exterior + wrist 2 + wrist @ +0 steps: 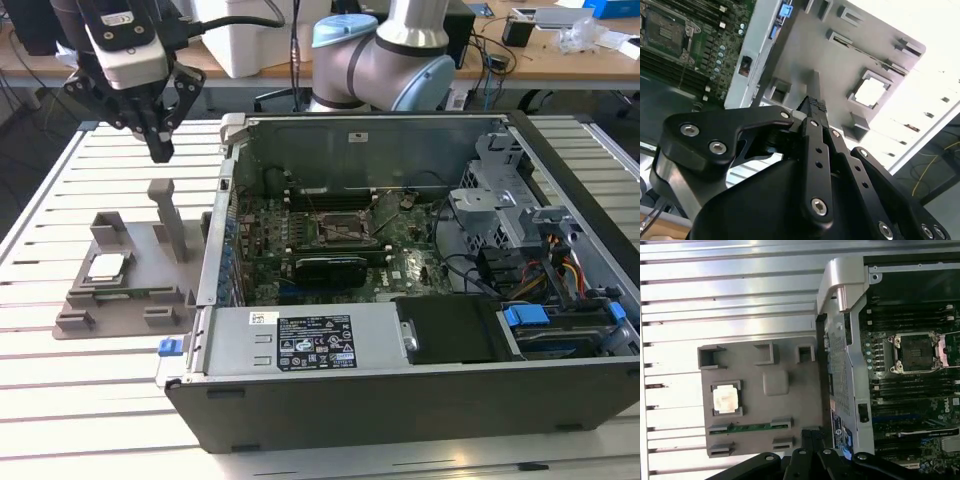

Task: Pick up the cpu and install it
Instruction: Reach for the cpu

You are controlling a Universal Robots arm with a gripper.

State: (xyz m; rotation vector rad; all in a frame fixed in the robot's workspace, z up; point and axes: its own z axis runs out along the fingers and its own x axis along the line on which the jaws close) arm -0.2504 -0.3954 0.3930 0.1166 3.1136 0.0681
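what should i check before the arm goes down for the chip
1. Chip lying flat in its tray pocket: ok.
2. Gripper empty: ok.
3. Gripper open for the grab: not ok, it is shut.
4. Gripper lined up over the chip: not ok, it hangs nearer the tray's upright post.
5. Socket open and empty: looks ok.

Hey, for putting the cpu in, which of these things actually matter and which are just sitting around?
For the job:
small square silvery-topped cpu, lying in the grey plastic tray
black socket frame with metal bracket on the green motherboard
black gripper, near the tray

Just lying about:
green memory stick in the tray
blue drive latches
coloured cables
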